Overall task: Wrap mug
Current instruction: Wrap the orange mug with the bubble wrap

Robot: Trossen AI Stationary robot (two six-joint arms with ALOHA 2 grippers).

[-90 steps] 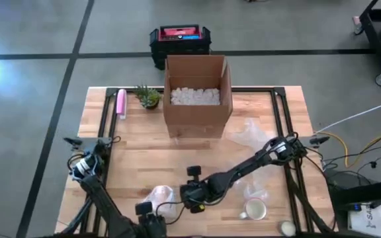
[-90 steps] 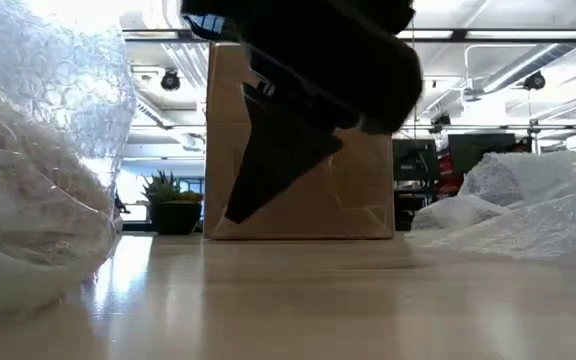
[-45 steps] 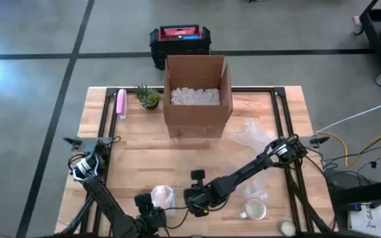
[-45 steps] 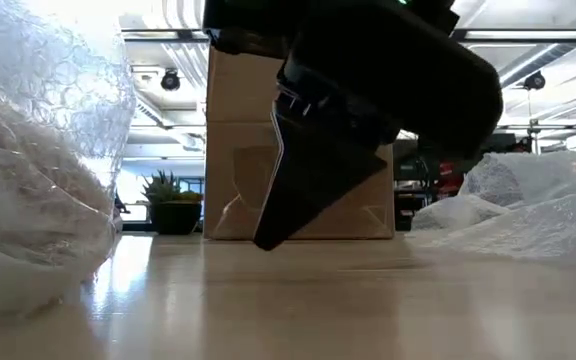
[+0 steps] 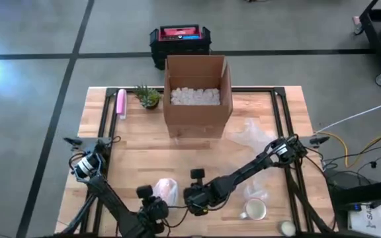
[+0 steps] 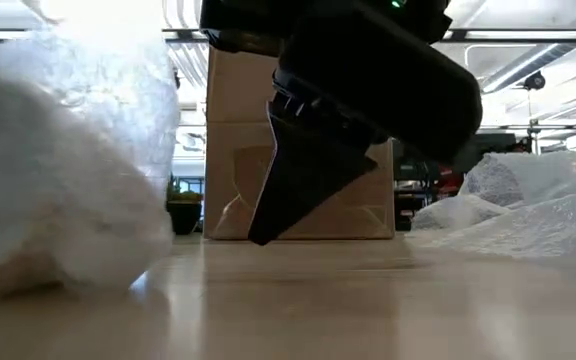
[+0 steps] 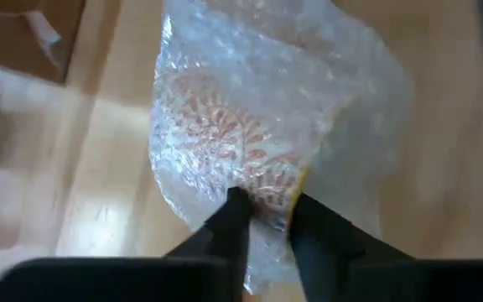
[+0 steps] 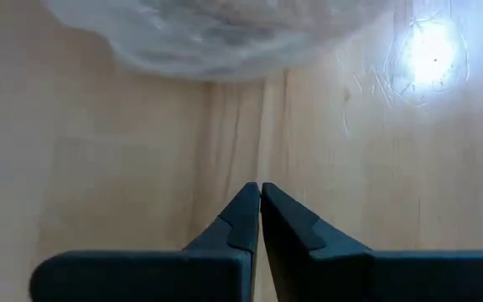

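The left end effector (image 7: 262,220) pinches the bubble wrap (image 7: 258,126) around the mug (image 5: 165,192) near the table's (image 5: 131,152) front edge. The right end effector (image 8: 259,205) is pressed together, holding nothing, just beside it. The wrap could slip and open up if the pinch is weak.

No text, label, brand or number can be read anywhere — not on the cardboard box (image 5: 197,92), nor on the red-topped case (image 5: 179,36) behind the counter.
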